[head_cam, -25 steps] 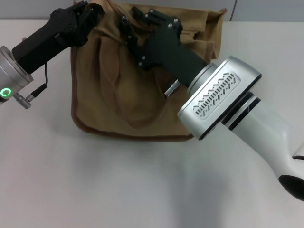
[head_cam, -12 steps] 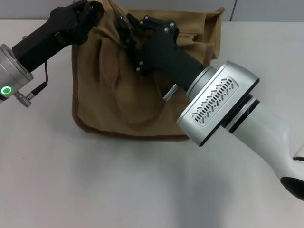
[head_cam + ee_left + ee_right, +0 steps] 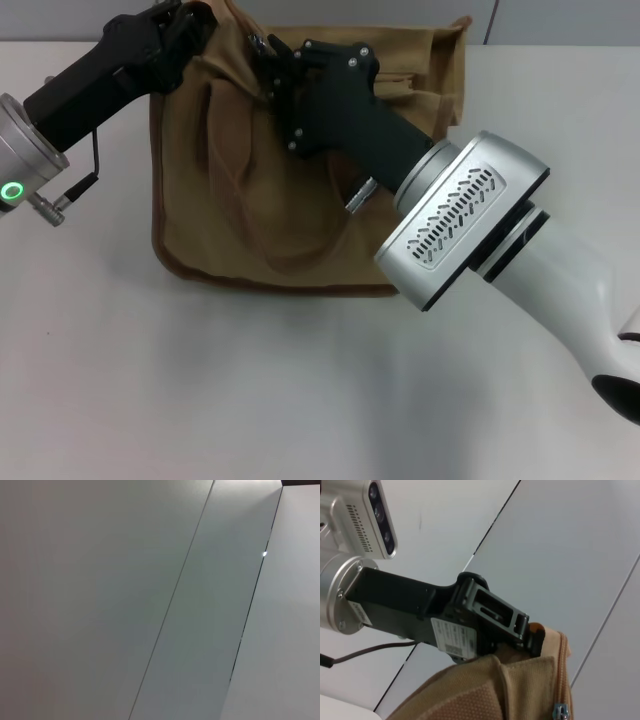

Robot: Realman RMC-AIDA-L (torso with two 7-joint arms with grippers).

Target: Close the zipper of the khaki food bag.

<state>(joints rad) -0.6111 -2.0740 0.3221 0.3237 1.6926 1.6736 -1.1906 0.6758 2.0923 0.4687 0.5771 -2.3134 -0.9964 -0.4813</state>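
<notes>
The khaki food bag (image 3: 300, 180) lies on the white table (image 3: 200, 380). Its far left corner is pinched by the left gripper (image 3: 195, 18). The right gripper (image 3: 272, 70) is positioned over the zipper (image 3: 563, 680); its jaws are closing. Closure appears unfinished.

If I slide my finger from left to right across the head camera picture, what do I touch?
Left gripper holding the bag's corner → khaki food bag → right gripper on the bag's top → bare white table.
</notes>
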